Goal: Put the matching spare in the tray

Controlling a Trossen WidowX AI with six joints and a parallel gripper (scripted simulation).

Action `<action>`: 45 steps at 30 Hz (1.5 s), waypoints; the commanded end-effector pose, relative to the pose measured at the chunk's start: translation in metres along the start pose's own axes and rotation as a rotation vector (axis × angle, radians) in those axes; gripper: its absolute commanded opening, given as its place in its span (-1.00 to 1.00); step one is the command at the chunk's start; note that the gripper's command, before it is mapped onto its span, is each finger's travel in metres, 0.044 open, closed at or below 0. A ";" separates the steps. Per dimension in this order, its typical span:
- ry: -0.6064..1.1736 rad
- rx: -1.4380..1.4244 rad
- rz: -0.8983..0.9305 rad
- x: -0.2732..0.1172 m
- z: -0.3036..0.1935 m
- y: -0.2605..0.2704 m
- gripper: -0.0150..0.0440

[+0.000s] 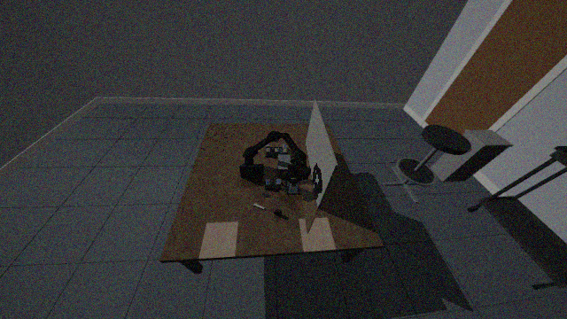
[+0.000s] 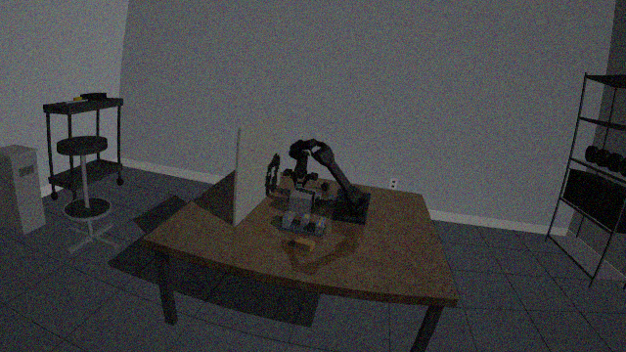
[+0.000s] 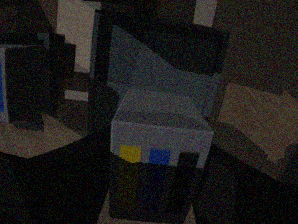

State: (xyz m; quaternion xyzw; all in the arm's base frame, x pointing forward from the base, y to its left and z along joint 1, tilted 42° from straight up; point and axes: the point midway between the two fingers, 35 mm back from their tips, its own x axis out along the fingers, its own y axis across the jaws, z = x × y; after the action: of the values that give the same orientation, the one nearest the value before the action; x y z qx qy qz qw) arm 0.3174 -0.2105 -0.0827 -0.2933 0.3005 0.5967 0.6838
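Observation:
My gripper [image 2: 301,182] [image 3: 154,135] is shut on a grey box-shaped spare unit [image 3: 162,112] with yellow, blue and black stripes on its face. The fingers flank it in the wrist view. Behind it is a dark-edged, blue-grey open shape [image 3: 137,57], possibly the tray; contact cannot be told. Another unit [image 3: 25,82] with blue on its side stands at the left of the wrist view. Several small units [image 2: 304,221] stand in a row on a dark base, in front of a grey upright part [image 2: 301,198]. No part code is readable, and the mounted unit cannot be identified surely.
A tall pale board [image 1: 320,146] [image 2: 249,171] stands beside the arm on the brown table [image 1: 190,221] [image 2: 391,264]. A black upright piece [image 1: 317,179] [image 2: 273,175] is near it. A white stick [image 1: 260,206], a small dark item [image 1: 280,214] and an orange-brown block [image 2: 304,243] lie on the table.

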 end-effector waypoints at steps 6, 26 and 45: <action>-0.004 0.002 -0.005 0.006 0.001 0.000 -0.49; -0.005 0.002 -0.005 0.021 0.002 0.001 -0.49; -0.002 0.000 0.000 0.030 0.003 0.003 -0.22</action>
State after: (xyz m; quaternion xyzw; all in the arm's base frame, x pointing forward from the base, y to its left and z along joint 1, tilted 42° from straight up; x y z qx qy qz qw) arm 0.3179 -0.1885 -0.1040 -0.2927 0.2996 0.5972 0.6841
